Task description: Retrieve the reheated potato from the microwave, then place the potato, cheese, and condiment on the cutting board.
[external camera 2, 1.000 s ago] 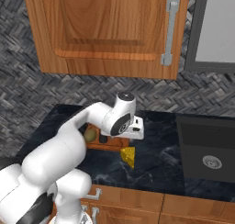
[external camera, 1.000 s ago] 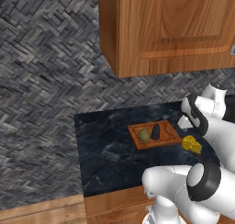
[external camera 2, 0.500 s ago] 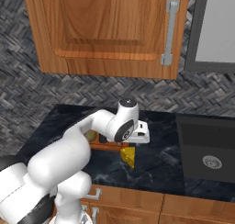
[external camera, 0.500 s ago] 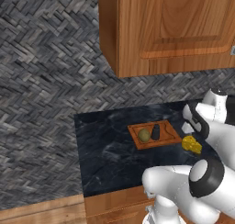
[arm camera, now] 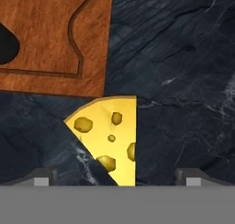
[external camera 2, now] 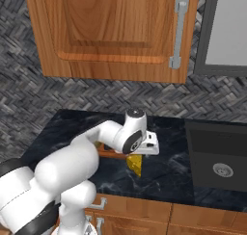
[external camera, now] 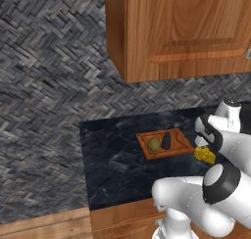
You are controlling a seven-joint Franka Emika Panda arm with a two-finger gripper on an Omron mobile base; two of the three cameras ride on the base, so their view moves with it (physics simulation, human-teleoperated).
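In the left base view the gripper (external camera: 205, 141) hangs low over the dark marble counter (external camera: 112, 169), at the far right of the picture, mostly masked by the arm's own wrist. Just below it sits the cheese (external camera: 205, 155), a yellow wedge on the bare counter. To the gripper's left lies the cutting board (external camera: 180, 146), with the potato (external camera: 154, 144) and the dark condiment bottle (external camera: 166, 141) side by side on it, the bottle nearer the gripper. A wooden wall cabinet (external camera: 181, 32) hangs above against the herringbone backsplash (external camera: 49, 86).

In the right base view the hand points down, and the cheese (external camera 2: 135, 163) shows directly beneath the gripper (external camera 2: 140, 153), its tip poking out below the white hand. A strip of the cutting board (external camera 2: 110, 153) peeks out behind the arm on the far side. Off to the gripper's right a dark sink (external camera 2: 219, 162) is set into the counter, and above that the grey glass door of the microwave (external camera 2: 226, 32) sits beside the cabinet's metal handle (external camera 2: 177, 34).

In the hand view the two finger tips (arm camera: 43, 176) stand wide apart at the bottom, with nothing between them but the cheese (arm camera: 110, 136) lying on the counter, untouched. The wedge sits centred in the gap, its straight edge running along the gripper's midline. Just beyond it is the corner of the cutting board (arm camera: 55, 39), close to the cheese but not clearly touching, and the condiment (arm camera: 7, 46) shows as a dark shape at the board's left edge.
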